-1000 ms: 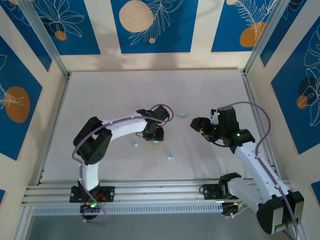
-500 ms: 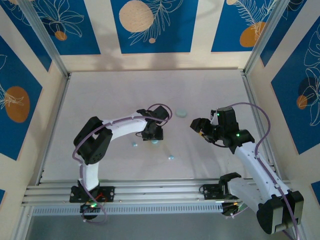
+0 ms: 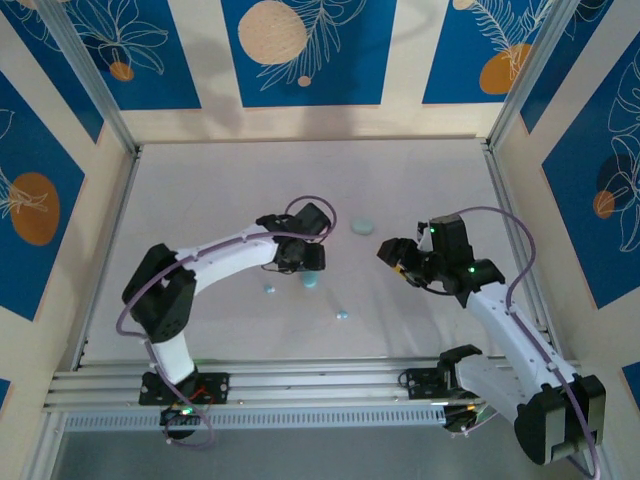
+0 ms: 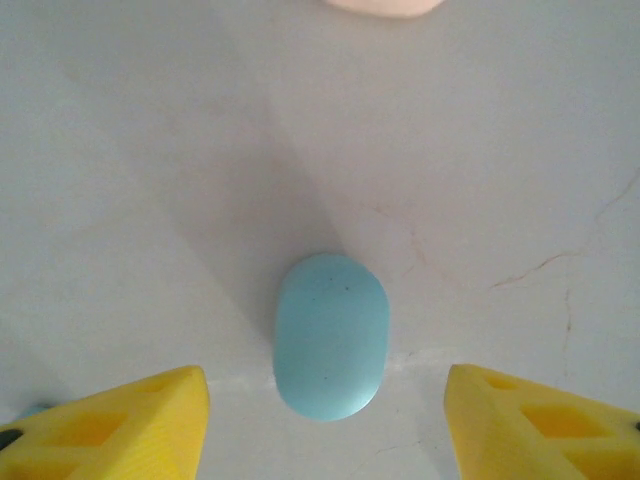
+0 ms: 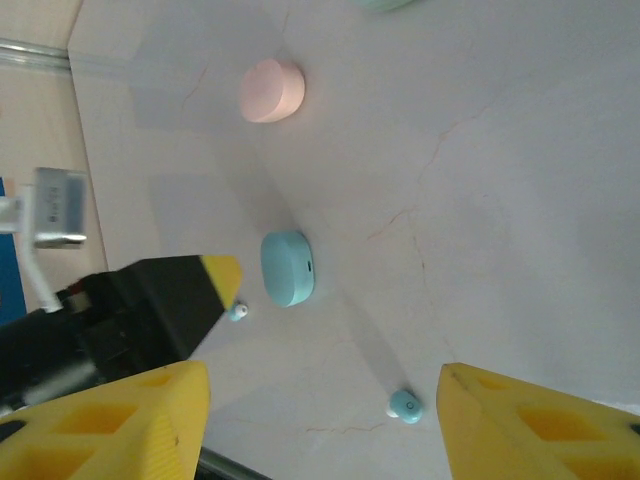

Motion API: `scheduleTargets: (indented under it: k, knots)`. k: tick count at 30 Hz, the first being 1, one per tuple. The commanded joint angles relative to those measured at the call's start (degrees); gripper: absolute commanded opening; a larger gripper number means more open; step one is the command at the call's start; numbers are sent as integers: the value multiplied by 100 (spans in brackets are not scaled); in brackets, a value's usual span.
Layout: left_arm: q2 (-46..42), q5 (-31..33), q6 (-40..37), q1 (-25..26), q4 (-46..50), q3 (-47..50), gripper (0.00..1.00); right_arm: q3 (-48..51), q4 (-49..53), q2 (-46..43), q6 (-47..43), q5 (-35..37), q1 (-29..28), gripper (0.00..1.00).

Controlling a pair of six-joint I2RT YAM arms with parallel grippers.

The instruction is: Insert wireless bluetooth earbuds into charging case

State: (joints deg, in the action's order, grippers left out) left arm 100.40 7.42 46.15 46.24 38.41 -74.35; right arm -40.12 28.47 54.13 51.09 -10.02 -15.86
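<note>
As the scene stands, chief hazard: the blue case (image 4: pixel 331 335) reads as a smooth closed oval with no socket showing. In my judgement neither of the two loose earbuds (image 5: pixel 237 312) can be seated until its lid is lifted.
Second hazard: the earbuds are tiny, rounded and glossy, so an off-centre pinch could shoot one across the worktop (image 3: pixel 220 200).
Third hazard: the blue case looks light and rests free, so a nudge from a finger could slide it into the nearer earbud.
Left tool (image 4: pixel 325 372): jaws spread wide and grasping nothing. The blue case lies flat on the worktop between the fingers and touches neither.
Right tool (image 5: pixel 322 370): jaws spread and empty, hanging over the worktop right of centre in the top view.
Earbuds, position: both lie on the worktop outside any case. One is just beside the blue case at its lower left in the right wrist frame, and the other (image 5: pixel 405 405) is apart from it, toward the lower middle.
Earbuds, appearance: light blue, bead-like and shiny, each far smaller than a finger.
Other cases: the pink case (image 5: pixel 272 90) sits upper left in the right wrist frame. The mint case (image 3: pixel 364 226) sits just above centre in the top view.
</note>
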Motion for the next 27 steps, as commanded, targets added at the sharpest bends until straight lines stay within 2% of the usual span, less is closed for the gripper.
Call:
scheduleTargets:
  k: [1,9,16,21,27]
  knots:
    - [-51,120,-360,-72,11,94,64,29,-71,140,35,-120,-117,62]
    - [366,-432,-1142,-27,-124,203,69,23,-70,159,54,-41,-190,63]
    - [359,-338,-1436,61,-708,683,72,27,-85,199,58,-26,-191,63]
    - [543,-33,-1478,189,-806,654,69,50,-147,273,81,-61,-197,63]
    - [612,-20,-1462,268,-991,710,67,32,-152,300,70,-44,-203,63]
